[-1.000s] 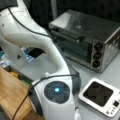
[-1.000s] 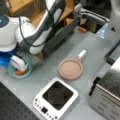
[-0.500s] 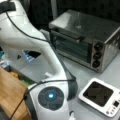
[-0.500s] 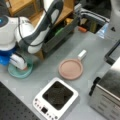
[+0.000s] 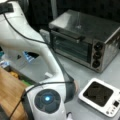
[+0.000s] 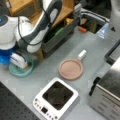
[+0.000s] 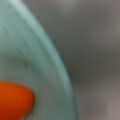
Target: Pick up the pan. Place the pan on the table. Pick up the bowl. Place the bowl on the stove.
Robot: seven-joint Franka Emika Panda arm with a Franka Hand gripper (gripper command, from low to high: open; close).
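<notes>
Teal bowl (image 6: 21,71) x1; pan (image 6: 71,69) x1

Silver toaster oven (image 5: 85,41) at a front view's top right, door shut, three dark knobs. Wooden board (image 5: 8,93) at bottom left. Dark tray (image 6: 62,31) holding clutter.

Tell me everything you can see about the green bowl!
The bowl is round and light teal, smooth like plastic, and it sits on the grey table at a front view's left, well apart from the pan and the stove. The gripper is down over it, hiding most of its inside. The wrist view shows its curved rim very close, with an orange piece lying inside.
</notes>
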